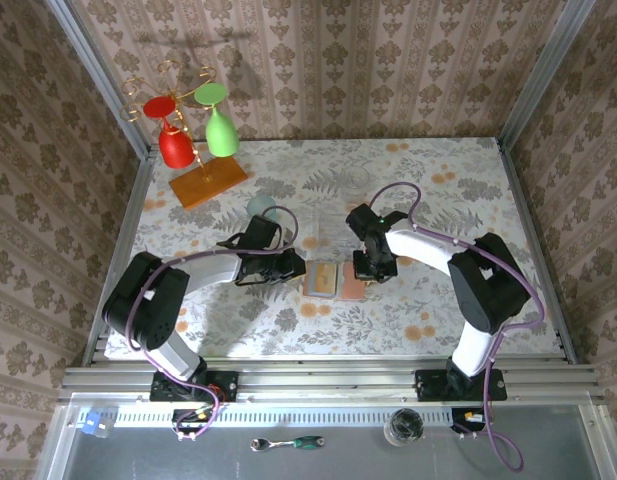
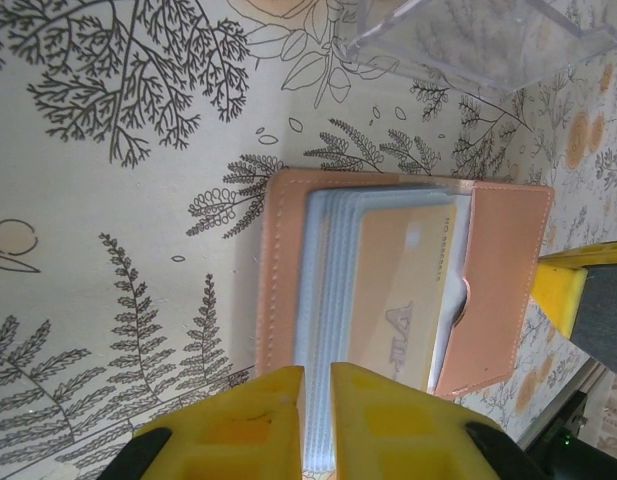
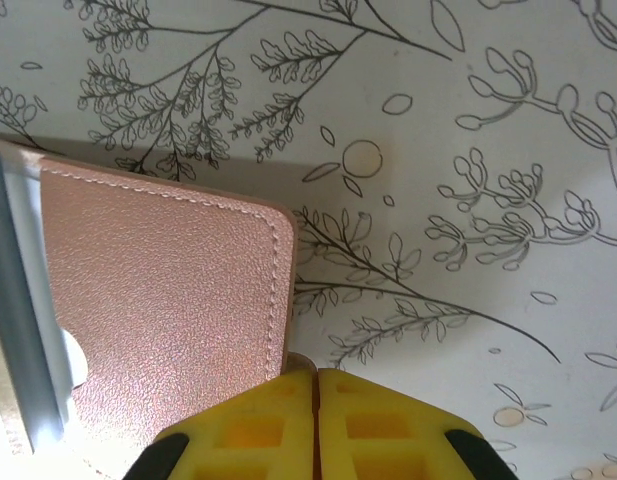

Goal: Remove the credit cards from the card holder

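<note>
The card holder point(image 1: 336, 280) is laid open to the right.
An orange-tan credit card point(image 2: 403, 290) is tucked inside; the near-closed left gripper point(image 2: 318, 400) is closing over its pocket edge, the closed right gripper point(image 3: 316, 400) is just beside its flap.

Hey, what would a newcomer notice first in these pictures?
Probably the red goblet and green goblet hanging upside down from a gold wire rack far left on the table. Next, the open pinkish-brown card holder at the centre, an orange-tan card in its pockets, between the left gripper and right gripper.
</note>
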Robot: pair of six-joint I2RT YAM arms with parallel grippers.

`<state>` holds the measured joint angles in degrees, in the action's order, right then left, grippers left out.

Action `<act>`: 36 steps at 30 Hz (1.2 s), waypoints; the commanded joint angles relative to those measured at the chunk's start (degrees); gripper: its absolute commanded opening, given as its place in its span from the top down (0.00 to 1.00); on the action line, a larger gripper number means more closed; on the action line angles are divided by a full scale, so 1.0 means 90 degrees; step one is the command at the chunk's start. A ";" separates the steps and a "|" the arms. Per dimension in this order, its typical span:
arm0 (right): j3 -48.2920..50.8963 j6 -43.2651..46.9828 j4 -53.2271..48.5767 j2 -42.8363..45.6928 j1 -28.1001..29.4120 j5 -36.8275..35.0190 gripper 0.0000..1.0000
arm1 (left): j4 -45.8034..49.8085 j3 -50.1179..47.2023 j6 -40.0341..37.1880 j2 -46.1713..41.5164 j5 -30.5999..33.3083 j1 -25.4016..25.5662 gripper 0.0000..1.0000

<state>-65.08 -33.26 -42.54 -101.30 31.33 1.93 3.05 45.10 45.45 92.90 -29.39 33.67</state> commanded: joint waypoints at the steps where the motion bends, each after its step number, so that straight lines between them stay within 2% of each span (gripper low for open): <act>1: -0.0073 -0.0058 0.0243 -0.0232 0.0044 0.0155 0.97 | 0.0123 0.0128 -0.0026 0.0073 -0.0082 0.0009 0.86; 20: -0.0037 -0.0025 0.0282 -0.0373 0.0064 0.0135 0.97 | 0.0352 0.0068 -0.0060 0.0443 0.0072 -0.0077 0.96; 32: 0.0157 0.0082 0.0090 -0.0355 -0.0039 -0.0451 0.97 | 0.0758 0.0110 -0.0060 0.0790 0.0243 -0.0206 1.00; 36: 0.0149 0.0099 -0.0019 -0.0304 -0.0054 -0.0668 0.93 | 0.1004 0.0146 -0.0126 0.0858 0.0326 -0.0225 1.00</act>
<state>-64.77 -32.95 -40.01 -104.01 31.48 1.28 6.00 46.50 45.41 98.37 -30.06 32.49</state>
